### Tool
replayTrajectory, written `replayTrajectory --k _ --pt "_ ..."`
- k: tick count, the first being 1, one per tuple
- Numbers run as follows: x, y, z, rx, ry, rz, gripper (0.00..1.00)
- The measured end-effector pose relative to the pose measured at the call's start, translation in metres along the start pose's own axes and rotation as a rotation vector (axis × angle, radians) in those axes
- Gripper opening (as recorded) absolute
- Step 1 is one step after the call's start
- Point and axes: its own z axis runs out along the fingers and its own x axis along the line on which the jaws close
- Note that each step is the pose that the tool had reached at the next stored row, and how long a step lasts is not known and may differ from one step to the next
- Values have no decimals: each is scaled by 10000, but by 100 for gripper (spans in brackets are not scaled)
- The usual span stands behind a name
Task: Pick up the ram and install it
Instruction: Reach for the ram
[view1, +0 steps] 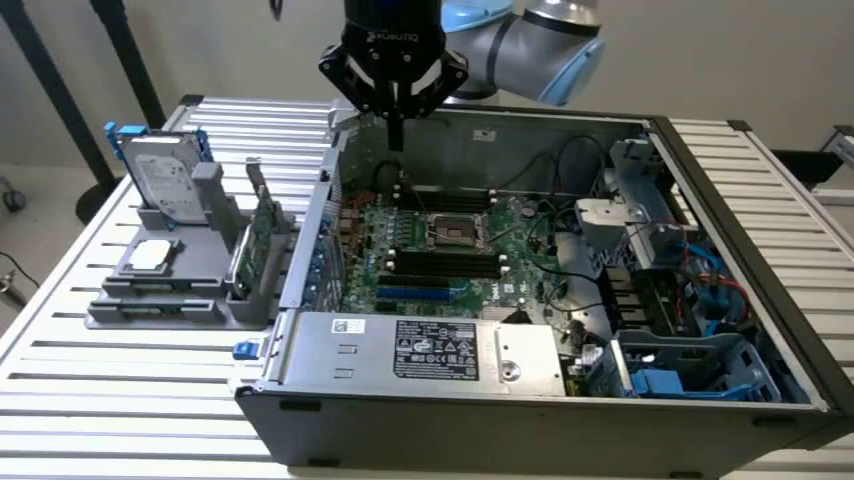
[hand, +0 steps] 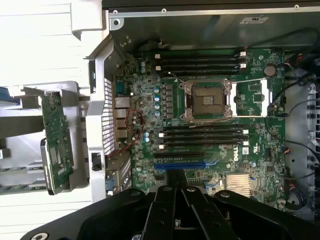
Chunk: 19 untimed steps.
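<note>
1. At the exterior view's left, a gray holder (view1: 200, 318) sits on the slatted table (view1: 80, 400). A hard drive (view1: 163, 175) stands at its 12 o'clock end. A square silver chip (view1: 148, 255) lies at 6 o'clock from the drive.
2. A green card (view1: 254, 255) (hand: 57, 142) stands on edge at 3 o'clock from the chip.
3. The ram (view1: 158, 306) looks like the thin dark strip lying flat along the holder's 6 o'clock edge, but it is too small to be sure. It is well apart from the gripper.
4. The gripper (view1: 396, 140) (hand: 175, 175) hangs over the far left corner of the case (view1: 534, 420), at 1 o'clock from the holder. Its 2 fingers are pressed together and pinch nothing.
5. The open case holds a green motherboard (view1: 400, 225) (hand: 250, 100). A square socket (view1: 451, 228) (hand: 207, 100) sits in its middle. 4 long black slots (view1: 441, 265) (hand: 200, 137) lie at 6 o'clock from the socket.
6. A silver power box (view1: 427, 350) sits at 6 o'clock from the slots.
</note>
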Motion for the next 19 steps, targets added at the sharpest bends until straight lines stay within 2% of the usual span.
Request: replayTrajectory --k 19 --pt "857 -76 9 -2 -1 0 11"
